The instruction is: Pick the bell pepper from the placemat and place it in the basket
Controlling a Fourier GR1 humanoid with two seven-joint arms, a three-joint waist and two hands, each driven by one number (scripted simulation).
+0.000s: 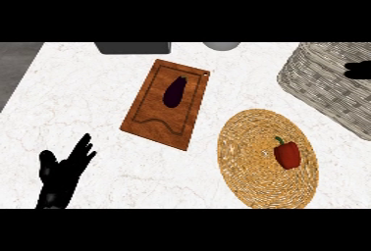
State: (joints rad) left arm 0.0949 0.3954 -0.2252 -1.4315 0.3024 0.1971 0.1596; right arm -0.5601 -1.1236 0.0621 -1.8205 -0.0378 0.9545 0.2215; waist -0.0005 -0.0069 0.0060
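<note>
bell pepper [287,154] on placemat [250,147]; basket [319,88] behind it to the right; eggplant [175,91] on cutting board [152,122] left.

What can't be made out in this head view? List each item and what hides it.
- Basket: its right part is cut off by the view's right edge; only part of its inside shows.
- Right hand: only a dark part shows at the right edge, so its fingers cannot be judged.
- Dark grey object and pale round object on the counter's far side: cut off by the top edge, unidentifiable.

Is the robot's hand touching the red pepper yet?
Apart. The head view shows the left hand open at the lower left, with bare counter between it and the bell pepper lying on the placemat.
</note>
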